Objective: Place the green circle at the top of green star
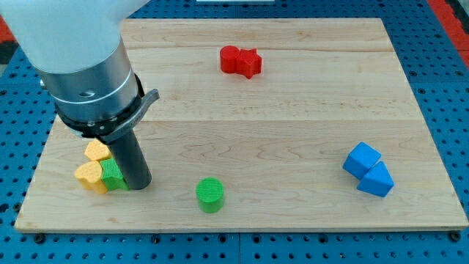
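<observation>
The green circle (210, 194), a short ribbed cylinder, stands near the board's bottom edge, a little left of centre. The green star (112, 176) sits at the view's lower left, wedged between two yellow blocks and partly hidden by the rod. My tip (139, 185) rests on the board right against the green star's right side. The green circle lies about a hundred pixels to the right of my tip and slightly lower.
A yellow block (96, 152) sits above the green star and a yellow heart-like block (89, 176) to its left. Two red blocks (241, 61) touch each other near the top centre. A blue cube (362, 159) and a blue triangle (377, 180) sit at the right. The arm's large body (80, 59) covers the upper left.
</observation>
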